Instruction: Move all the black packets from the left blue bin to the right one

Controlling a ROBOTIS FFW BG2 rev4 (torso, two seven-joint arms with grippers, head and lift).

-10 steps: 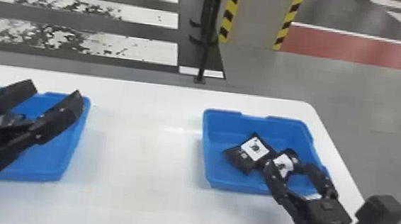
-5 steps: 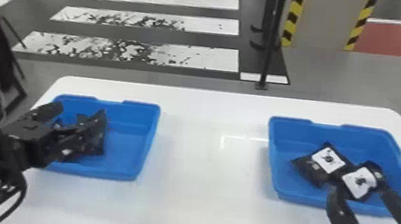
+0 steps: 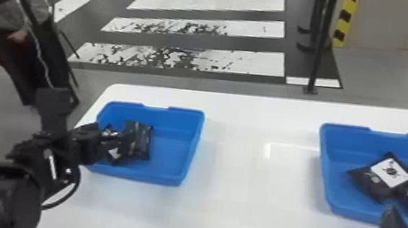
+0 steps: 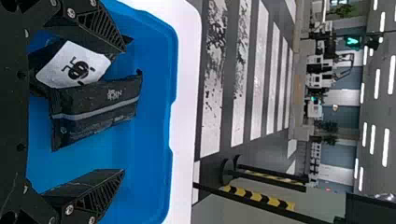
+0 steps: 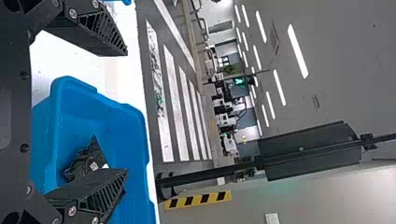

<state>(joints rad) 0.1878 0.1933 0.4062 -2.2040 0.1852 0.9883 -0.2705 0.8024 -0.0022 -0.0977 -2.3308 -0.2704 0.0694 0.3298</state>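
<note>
Packets [image 3: 391, 172] lay in right bin [image 3: 344, 137], at least two remained in left bin [image 3: 173, 152], left claw [image 4: 124, 110] and right claw [image 5: 127, 112] gaping wide, empty.

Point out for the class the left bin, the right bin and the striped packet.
Left bin [image 3: 142, 175]: head view, near wall.
Right bin [image 3: 349, 139]: head view, far wall's inner side.
Striped packet [image 4: 95, 111]: left wrist view, middle of its face.

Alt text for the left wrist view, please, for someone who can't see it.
The left gripper has its jaws open over the left bin, where a striped black packet lies against a white-labelled one. The bin sits on a white table, with a painted crosswalk beyond.
</note>
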